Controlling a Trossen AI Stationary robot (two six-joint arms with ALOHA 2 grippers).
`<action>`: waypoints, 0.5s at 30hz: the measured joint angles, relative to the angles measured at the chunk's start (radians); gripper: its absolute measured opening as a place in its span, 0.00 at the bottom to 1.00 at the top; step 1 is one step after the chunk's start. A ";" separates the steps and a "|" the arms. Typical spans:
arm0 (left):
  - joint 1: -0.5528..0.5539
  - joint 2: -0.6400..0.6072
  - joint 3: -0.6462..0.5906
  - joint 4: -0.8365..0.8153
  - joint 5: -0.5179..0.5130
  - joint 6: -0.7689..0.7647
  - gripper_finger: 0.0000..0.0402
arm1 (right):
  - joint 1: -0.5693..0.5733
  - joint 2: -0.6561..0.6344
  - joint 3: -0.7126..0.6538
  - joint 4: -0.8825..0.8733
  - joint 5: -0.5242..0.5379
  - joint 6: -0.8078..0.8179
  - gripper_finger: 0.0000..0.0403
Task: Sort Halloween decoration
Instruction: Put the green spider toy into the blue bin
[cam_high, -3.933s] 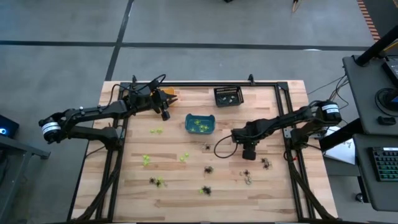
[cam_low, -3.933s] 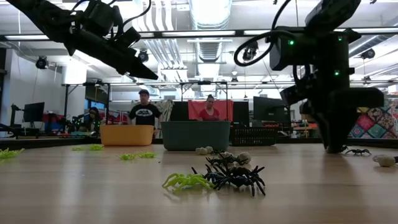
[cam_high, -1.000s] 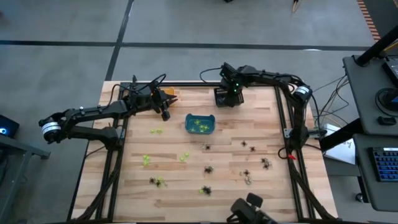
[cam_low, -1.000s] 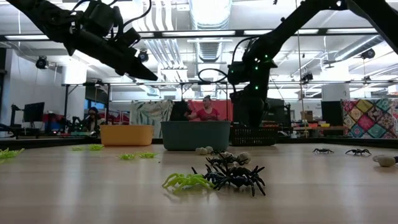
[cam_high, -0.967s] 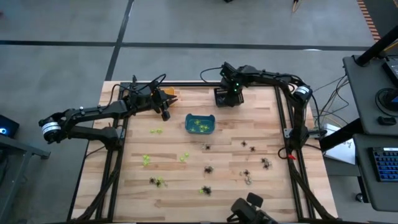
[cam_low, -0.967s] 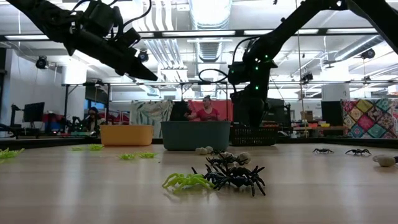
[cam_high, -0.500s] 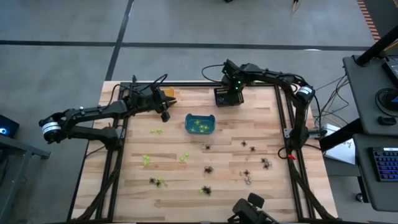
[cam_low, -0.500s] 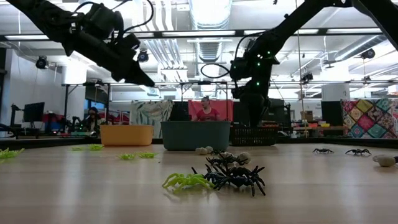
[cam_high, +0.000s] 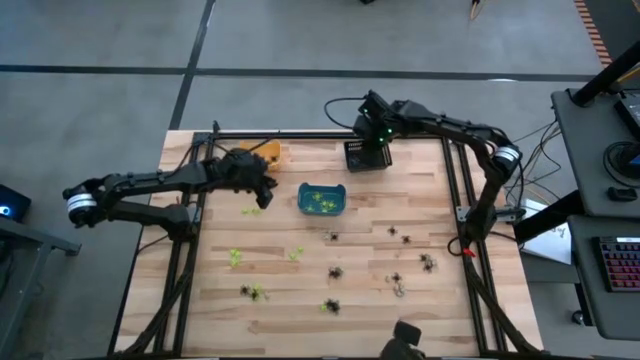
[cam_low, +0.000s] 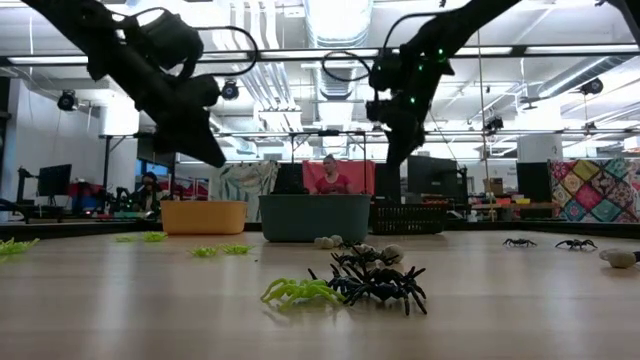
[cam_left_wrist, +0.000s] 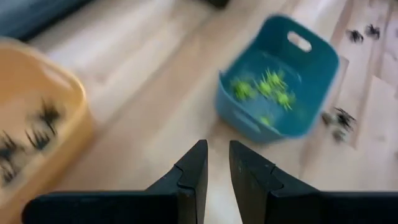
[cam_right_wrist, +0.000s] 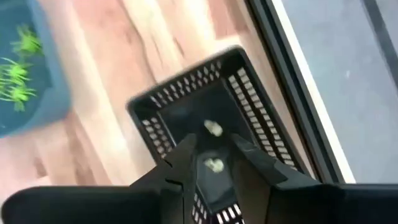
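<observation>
Hovering above the black bin (cam_high: 367, 155), the right gripper (cam_right_wrist: 213, 149) shows its two fingers a narrow gap apart, nothing between them; two pale trinkets (cam_right_wrist: 213, 129) lie on the bin's floor directly beneath. The left gripper (cam_left_wrist: 214, 163), fingers likewise set close with a slim gap and empty, hangs between the orange bin (cam_left_wrist: 37, 118) and the teal bin (cam_left_wrist: 280, 87), over bare tabletop.

Contents, reckoned from the teal bin:
- Inside it: several lime green spiders (cam_left_wrist: 267, 87).
- Orange bin, to its left at the table's far corner: dark spiders (cam_left_wrist: 43, 118) within.
- Black bin, behind it and to the right.
- Loose green pieces (cam_high: 251, 210) just left of it; more green ones (cam_high: 236, 257) nearer the front.
- Black spiders (cam_high: 336, 272) scattered in front and to the right, on the wooden table (cam_high: 440, 200).
- A tangle of one green and several black spiders (cam_low: 345, 285) nearest the low camera.

People stand in the room behind the table.
</observation>
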 joint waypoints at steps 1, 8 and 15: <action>-0.013 0.000 0.016 -0.043 0.000 -0.033 0.12 | 0.007 -0.006 0.000 0.006 -0.003 -0.004 0.21; -0.117 0.000 0.119 -0.383 -0.016 -0.213 0.12 | 0.061 -0.030 0.000 0.017 -0.049 -0.025 0.20; -0.144 0.000 0.097 -0.567 -0.037 -0.400 0.12 | 0.094 -0.030 0.000 0.045 -0.050 -0.048 0.21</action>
